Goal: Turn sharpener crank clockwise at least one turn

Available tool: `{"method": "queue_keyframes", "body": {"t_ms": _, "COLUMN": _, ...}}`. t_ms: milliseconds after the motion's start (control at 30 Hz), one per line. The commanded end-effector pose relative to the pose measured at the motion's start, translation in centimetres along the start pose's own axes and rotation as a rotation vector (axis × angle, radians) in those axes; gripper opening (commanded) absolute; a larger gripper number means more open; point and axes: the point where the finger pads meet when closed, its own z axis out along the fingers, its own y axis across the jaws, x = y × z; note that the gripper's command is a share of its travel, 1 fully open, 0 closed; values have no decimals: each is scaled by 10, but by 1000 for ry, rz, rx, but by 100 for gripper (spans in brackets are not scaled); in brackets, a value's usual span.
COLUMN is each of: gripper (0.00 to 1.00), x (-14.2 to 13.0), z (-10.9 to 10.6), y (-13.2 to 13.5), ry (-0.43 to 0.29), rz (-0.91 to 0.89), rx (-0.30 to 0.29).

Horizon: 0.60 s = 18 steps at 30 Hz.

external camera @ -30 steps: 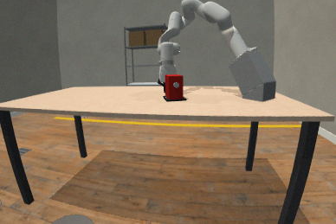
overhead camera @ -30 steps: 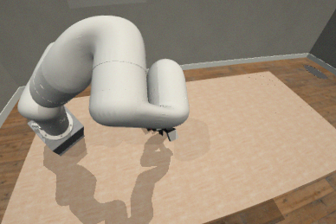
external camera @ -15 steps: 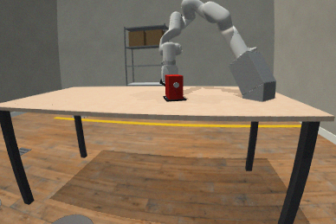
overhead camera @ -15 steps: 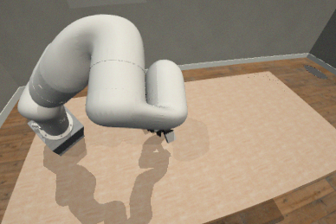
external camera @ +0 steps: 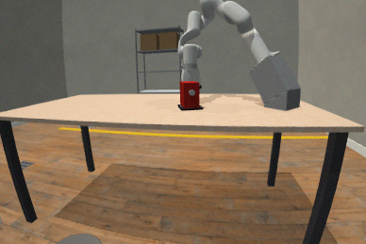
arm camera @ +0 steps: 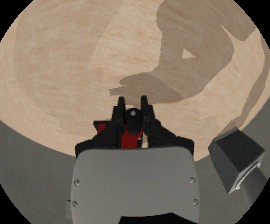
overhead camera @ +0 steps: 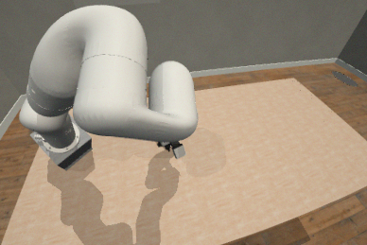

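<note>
The red pencil sharpener stands on its black base near the middle of the table. Its crank end faces away from the exterior camera, so the crank and knob are hidden there. In the top view the arm covers the sharpener, and only the gripper shows below the wrist, low over the table. In the wrist view the gripper has its two dark fingers shut on a small dark knob, with the sharpener's red body just beneath.
The arm's grey base block sits on the table to the right of the sharpener and shows in the top view at the left. A metal shelf with boxes stands behind the table.
</note>
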Motion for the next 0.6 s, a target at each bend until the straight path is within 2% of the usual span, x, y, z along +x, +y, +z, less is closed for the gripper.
{"method": "queue_keyframes", "body": {"t_ms": 0, "gripper": 0, "x": 0, "z": -6, "y": 4, "ry": 0, "rz": -1, "rx": 4}}
{"method": "queue_keyframes", "body": {"t_ms": 567, "gripper": 0, "x": 0, "z": -24, "y": 16, "ry": 0, "rz": -1, "rx": 4}}
